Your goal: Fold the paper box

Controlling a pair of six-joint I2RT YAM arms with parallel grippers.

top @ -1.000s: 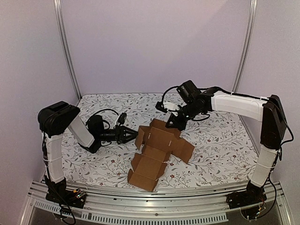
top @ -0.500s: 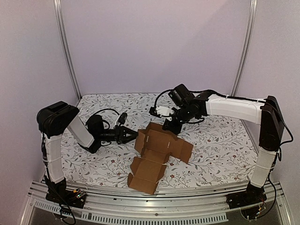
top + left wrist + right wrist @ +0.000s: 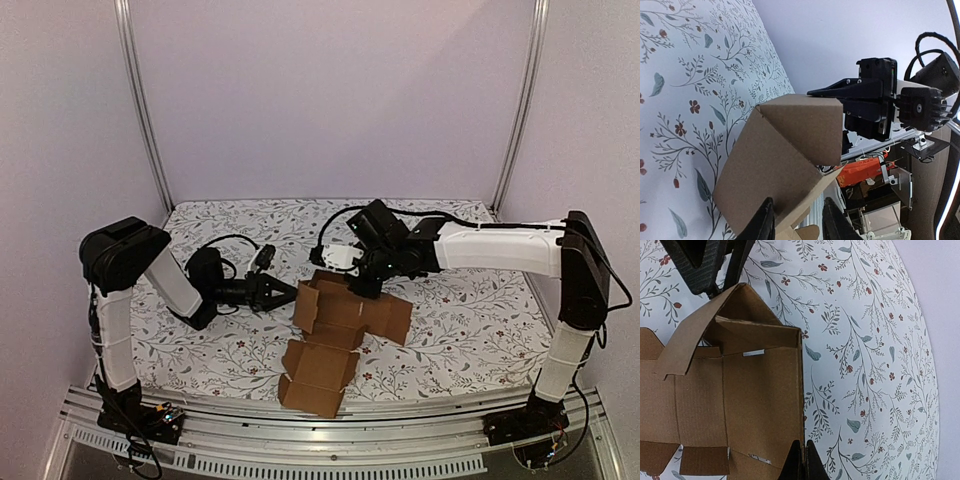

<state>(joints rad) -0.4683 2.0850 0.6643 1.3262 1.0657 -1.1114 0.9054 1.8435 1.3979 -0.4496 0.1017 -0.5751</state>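
Note:
The paper box [image 3: 335, 325] is a brown die-cut cardboard sheet, partly folded, in the middle of the table. My right gripper [image 3: 362, 285] is at its far edge. In the right wrist view the right gripper [image 3: 801, 446] is shut on the thin upright edge of a box wall [image 3: 760, 400]. My left gripper [image 3: 288, 293] lies low at the box's left side. In the left wrist view the left gripper [image 3: 797, 212] is open, with the edge of a raised flap [image 3: 775, 165] between its fingers [image 3: 765, 225]. The lower flaps [image 3: 315, 375] lie flat toward the near edge.
A floral cloth [image 3: 450, 320] covers the table. A metal rail [image 3: 330, 425] runs along the near edge. Two frame posts [image 3: 140, 110] stand at the back corners before the purple walls. The left gripper's black fingers show at the top left of the right wrist view [image 3: 705, 260].
My right gripper has moved left and down toward the box's far edge, and the far wall has folded upright. The box has shifted slightly. My left gripper has crept right toward the flap.

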